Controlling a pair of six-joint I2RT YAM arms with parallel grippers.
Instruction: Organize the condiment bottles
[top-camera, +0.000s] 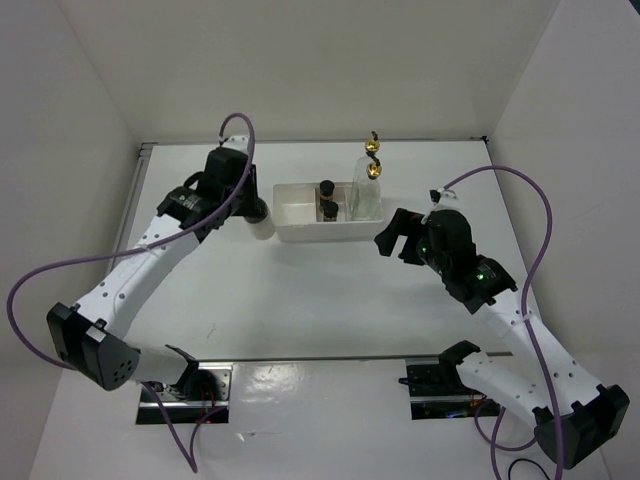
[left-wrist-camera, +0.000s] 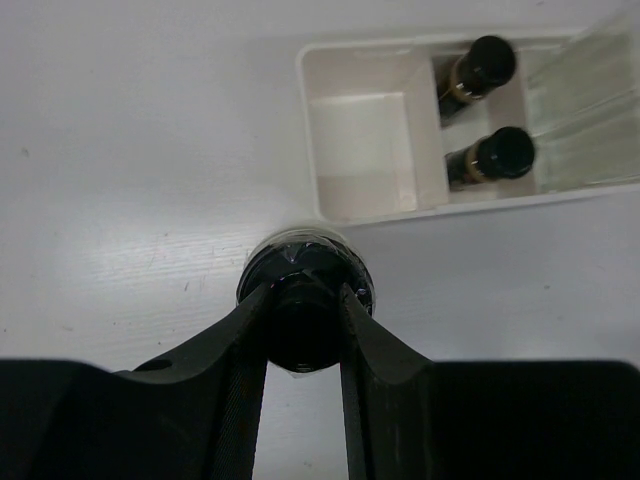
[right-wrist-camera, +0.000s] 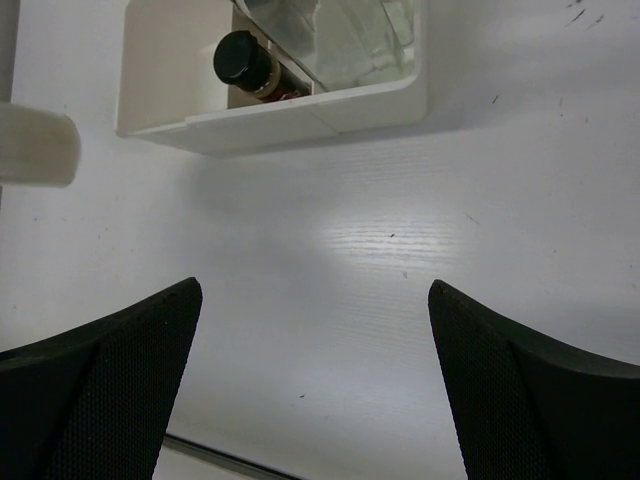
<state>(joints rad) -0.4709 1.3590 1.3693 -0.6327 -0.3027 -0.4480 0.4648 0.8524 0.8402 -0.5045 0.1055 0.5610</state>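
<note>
The left fingers are closed on the black cap of the squat whitish jar, one finger on each side of it. This jar hangs above the tabletop, outside the white tray and just beside its left end.

Inside the tray, the two small dark jars share the middle compartment, one behind the other, both upright with black caps. To their right, the two tall glass bottles fill the right compartment side by side. Their gold spouts rise well above the tray rim.

The right fingers are spread wide with nothing between them. They hang over bare tabletop near the front right corner of the tray, apart from it and from every bottle. In the right wrist view, the tray's front wall stands between them and the nearer dark jar and the glass bottles, and the whitish jar shows at the far left edge.
</note>
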